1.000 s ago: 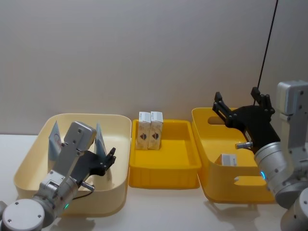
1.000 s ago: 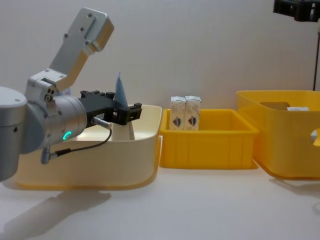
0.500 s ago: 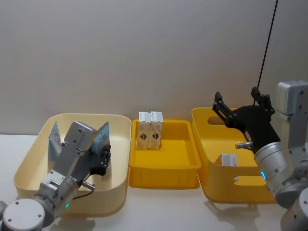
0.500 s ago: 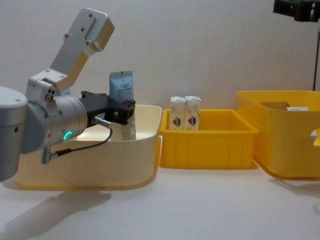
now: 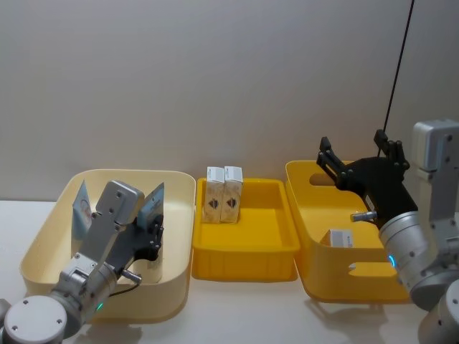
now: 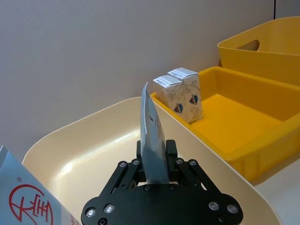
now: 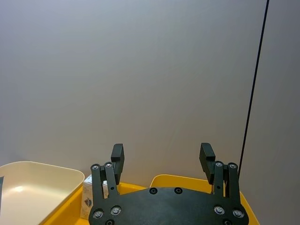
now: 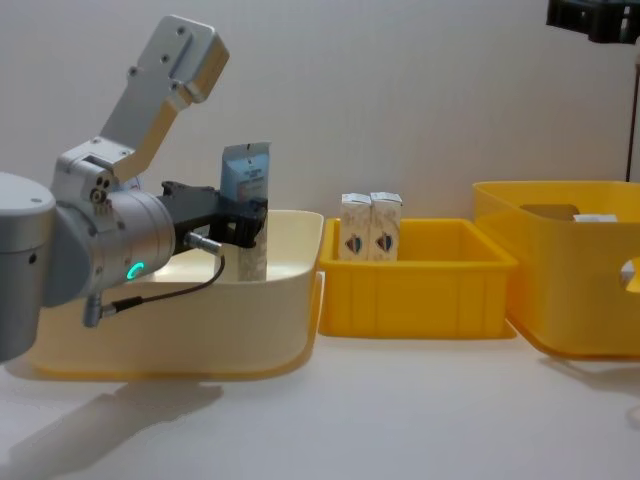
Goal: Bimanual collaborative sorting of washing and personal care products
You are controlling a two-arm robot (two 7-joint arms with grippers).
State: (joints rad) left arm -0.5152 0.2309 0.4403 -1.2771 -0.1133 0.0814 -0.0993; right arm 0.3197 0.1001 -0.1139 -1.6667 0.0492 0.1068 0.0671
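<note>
A tall light-blue tube (image 5: 151,203) stands upright in the cream bin (image 5: 50,222), and my left gripper (image 5: 154,229) is shut on its lower part. The left wrist view shows that tube (image 6: 152,136) edge-on between the fingers, and the chest view shows its face (image 8: 245,180). A second tube (image 5: 81,211) leans at the bin's left side. Two small white cartons (image 5: 224,193) stand at the back of the shallow yellow tray (image 5: 247,247). Another carton (image 5: 341,237) lies in the deep yellow bin (image 5: 315,215). My right gripper (image 5: 362,161) hovers open above that bin.
The three containers stand side by side on the white table, cream bin left, tray in the middle, deep bin right. A grey wall rises close behind them. A black cable (image 5: 398,68) hangs at the right. Bare table lies in front of the containers.
My left gripper has gone from open beside the tube to shut on it, and the tube has turned from edge-on to showing its face. The right arm has not moved.
</note>
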